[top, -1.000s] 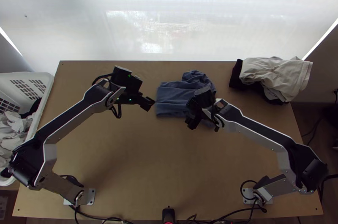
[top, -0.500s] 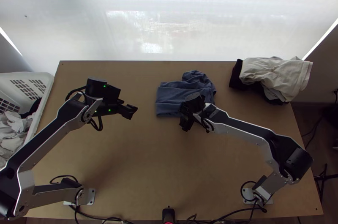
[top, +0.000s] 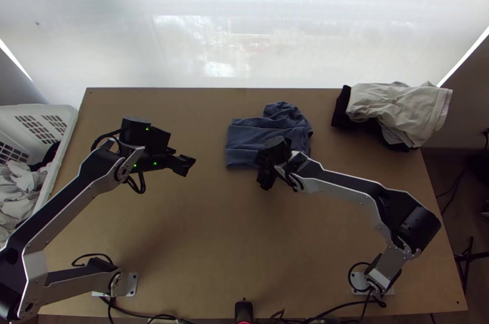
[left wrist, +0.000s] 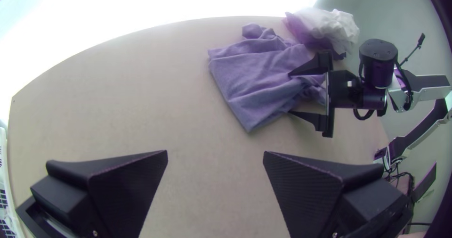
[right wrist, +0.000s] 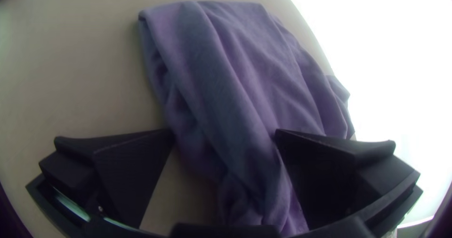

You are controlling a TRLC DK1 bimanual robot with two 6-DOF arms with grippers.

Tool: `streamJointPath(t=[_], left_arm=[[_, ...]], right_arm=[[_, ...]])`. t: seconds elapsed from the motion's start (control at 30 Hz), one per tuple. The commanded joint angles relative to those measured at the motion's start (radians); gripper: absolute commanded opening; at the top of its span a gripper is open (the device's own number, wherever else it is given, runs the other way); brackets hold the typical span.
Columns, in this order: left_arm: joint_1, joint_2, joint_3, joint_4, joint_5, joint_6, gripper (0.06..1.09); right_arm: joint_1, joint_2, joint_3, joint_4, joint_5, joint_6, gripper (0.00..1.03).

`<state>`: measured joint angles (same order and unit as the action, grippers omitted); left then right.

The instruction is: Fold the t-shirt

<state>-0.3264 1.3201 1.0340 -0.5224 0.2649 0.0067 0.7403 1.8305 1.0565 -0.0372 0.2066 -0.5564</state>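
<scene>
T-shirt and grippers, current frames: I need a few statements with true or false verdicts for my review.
1. The right gripper is at the near side of the blue t-shirt in the top view. True.
2. The right gripper is shut. False: its fingers stand apart.
3. The left gripper is open, with no cloth between its fingers. True.
4. The blue t-shirt lies fully spread out. False: it lies gathered into a compact shape, bunched at its far end.
5. A pale garment lies on a dark one near the table's far right corner. True.
</scene>
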Motion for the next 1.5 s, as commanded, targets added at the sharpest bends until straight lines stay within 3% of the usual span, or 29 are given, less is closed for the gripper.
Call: streamJointPath(t=[0.0,0.3,0.33,0.43,0.63,1.07,1.47], left_arm=[[0.001,-0.007,-0.015,0.001,0.0,-0.001,1.04],[0.003,-0.009,-0.022,0.001,0.0,0.006,1.04],[0.003,-0.009,-0.022,0.001,0.0,0.006,1.04],[0.003,-0.007,-0.02,0.001,0.0,0.006,1.04],[0.001,-0.004,-0.018,0.002,0.0,0.006,1.04],[-0.008,-0.004,-0.015,0.004,0.0,0.004,1.04],[-0.01,-0.015,-0.022,-0.004,-0.001,0.003,1.04]], right_arm=[[-0.005,0.069,0.031,0.042,0.027,-0.031,0.98],[-0.039,0.185,0.134,0.043,0.036,-0.028,0.98],[-0.042,0.197,0.142,0.043,0.036,-0.022,0.94],[-0.047,0.23,0.163,0.034,0.034,-0.013,0.69],[-0.058,0.24,0.169,-0.012,0.007,-0.007,0.02],[-0.14,-0.045,0.238,-0.156,-0.022,0.092,0.03],[-0.294,-0.247,0.284,-0.248,-0.05,0.187,0.03]])
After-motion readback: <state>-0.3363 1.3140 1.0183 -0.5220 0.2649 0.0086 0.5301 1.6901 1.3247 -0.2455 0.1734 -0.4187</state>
